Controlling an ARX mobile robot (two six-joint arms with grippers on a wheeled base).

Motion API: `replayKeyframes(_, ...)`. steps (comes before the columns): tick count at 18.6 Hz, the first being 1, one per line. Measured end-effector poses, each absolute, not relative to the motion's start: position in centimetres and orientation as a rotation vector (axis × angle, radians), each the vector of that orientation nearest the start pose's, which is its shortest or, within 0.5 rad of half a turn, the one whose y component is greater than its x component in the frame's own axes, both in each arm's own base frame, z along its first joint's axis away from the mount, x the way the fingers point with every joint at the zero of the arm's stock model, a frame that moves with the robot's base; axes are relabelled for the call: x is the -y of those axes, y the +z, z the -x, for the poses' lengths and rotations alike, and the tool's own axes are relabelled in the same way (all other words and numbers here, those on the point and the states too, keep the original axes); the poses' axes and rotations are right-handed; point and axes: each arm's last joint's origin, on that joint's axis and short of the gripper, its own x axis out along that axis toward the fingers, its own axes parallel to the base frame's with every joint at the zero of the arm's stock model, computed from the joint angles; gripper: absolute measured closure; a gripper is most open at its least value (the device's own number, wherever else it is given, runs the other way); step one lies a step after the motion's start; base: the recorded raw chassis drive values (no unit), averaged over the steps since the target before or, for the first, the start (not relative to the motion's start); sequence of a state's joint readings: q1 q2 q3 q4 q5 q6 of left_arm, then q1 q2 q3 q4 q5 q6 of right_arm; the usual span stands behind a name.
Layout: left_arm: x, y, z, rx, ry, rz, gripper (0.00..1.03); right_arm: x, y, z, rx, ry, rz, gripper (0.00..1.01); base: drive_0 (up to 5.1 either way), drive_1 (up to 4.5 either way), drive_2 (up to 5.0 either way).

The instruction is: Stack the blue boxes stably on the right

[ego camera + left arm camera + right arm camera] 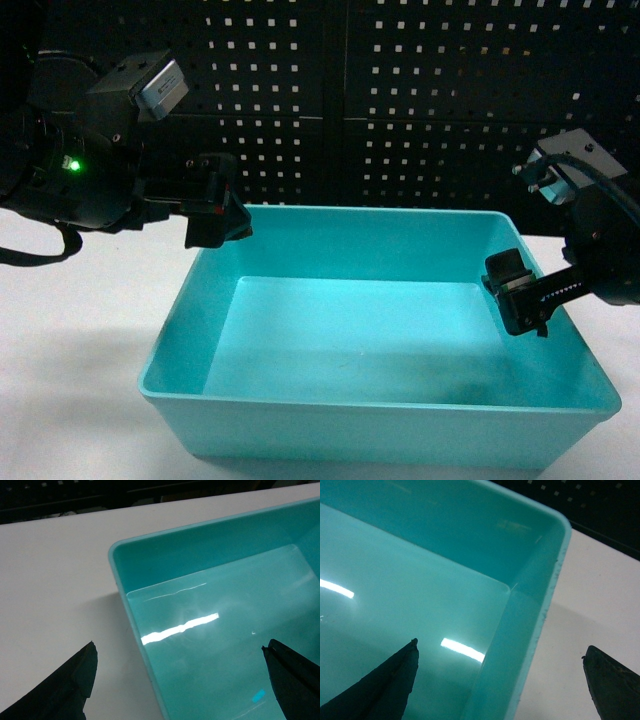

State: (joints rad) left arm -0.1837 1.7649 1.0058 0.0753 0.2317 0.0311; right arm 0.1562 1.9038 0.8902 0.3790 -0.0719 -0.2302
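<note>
So the light turquoise tub [380, 340] takes up most of the lower middle of the head frame, sitting on a white table [70, 350] with the black pegboard wall [400, 100] filling the top half behind it. It's empty inside, just glare streaks on the floor of it. I only see this one blue box in any of the views.

Left gripper [212, 212] is at the upper left of the frame, hanging right at the tub's back-left corner. In the left wrist view its two dark fingers [65, 690] sit spread wide in the bottom corners of the frame, one over bare table and one over the tub's interior, with the tub's side wall [135, 630] running between them. So it's released, straddling the wall, not pinching anything.

Right gripper [520, 290] is at the right edge of the head frame, dipped down by the tub's right wall. Same story in the right wrist view: fingers [385, 685] wide apart at the bottom corners, one over the inside of the tub and the other over the table, rim [545, 605] running between them. Also open, nothing grasped. Can't really tell whether either finger is actually touching the plastic.
</note>
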Motion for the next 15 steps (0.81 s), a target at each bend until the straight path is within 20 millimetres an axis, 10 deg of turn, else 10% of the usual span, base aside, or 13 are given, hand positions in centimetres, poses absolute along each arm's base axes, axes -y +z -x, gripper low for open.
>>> replayKeyframes(12,7.4,13.6,-35.5,-0.775,-0.330,-0.022,0.05,-5.4,8.3,-36.0,-0.675,0.274,0.248,0.03,0.0,0.00,0.0)
replayKeyframes(15,7.5,13.3,-35.5,-0.778,-0.328,-0.024,0.05,-5.4,8.2,-36.0,-0.673,0.270,0.246,0.26,0.0,0.00,0.0)
